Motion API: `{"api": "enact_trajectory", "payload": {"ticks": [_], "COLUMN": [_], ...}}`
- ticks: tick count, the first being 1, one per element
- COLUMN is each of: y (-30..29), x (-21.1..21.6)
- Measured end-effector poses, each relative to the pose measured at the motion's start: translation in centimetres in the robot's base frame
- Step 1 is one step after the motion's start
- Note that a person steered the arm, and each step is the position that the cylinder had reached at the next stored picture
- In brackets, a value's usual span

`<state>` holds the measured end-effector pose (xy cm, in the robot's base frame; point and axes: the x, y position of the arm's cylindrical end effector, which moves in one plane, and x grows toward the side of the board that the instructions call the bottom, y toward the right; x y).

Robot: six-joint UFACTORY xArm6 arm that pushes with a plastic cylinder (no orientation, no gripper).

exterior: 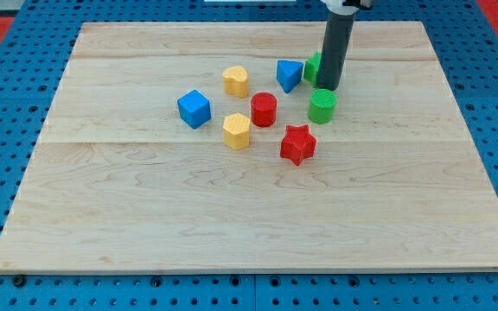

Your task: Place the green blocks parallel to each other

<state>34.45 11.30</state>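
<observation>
A green cylinder (322, 106) stands on the wooden board (258, 207), right of centre. A second green block (312, 66) sits just above it in the view, mostly hidden behind my rod, so its shape is unclear. My tip (329, 89) rests between the two green blocks, touching or nearly touching both. The rod rises from there to the view's top.
A blue triangular block (289, 75) lies left of the rod. A yellow block (236, 81), a red cylinder (264, 110), a blue cube (194, 109), a second yellow block (237, 131) and a red star (297, 143) lie around the board's centre.
</observation>
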Motion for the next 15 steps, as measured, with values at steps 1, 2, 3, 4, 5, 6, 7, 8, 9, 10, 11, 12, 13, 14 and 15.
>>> {"api": "enact_trajectory", "payload": {"ticks": [1, 2, 3, 4, 5, 6, 7, 8, 9, 10, 11, 12, 13, 14, 15], "y": [5.3, 3.3, -2.7, -3.2, 0.4, 2.6, 0.9, -1.3, -5.8, -7.0, -4.4, -2.8, -4.2, -11.7, -15.0], "x": [-2.0, -7.8, -5.2, 2.2, 5.3, 11.1, 12.3, 10.1, 9.7, 10.4, 11.0, 12.4, 12.5, 14.1, 17.7]}}
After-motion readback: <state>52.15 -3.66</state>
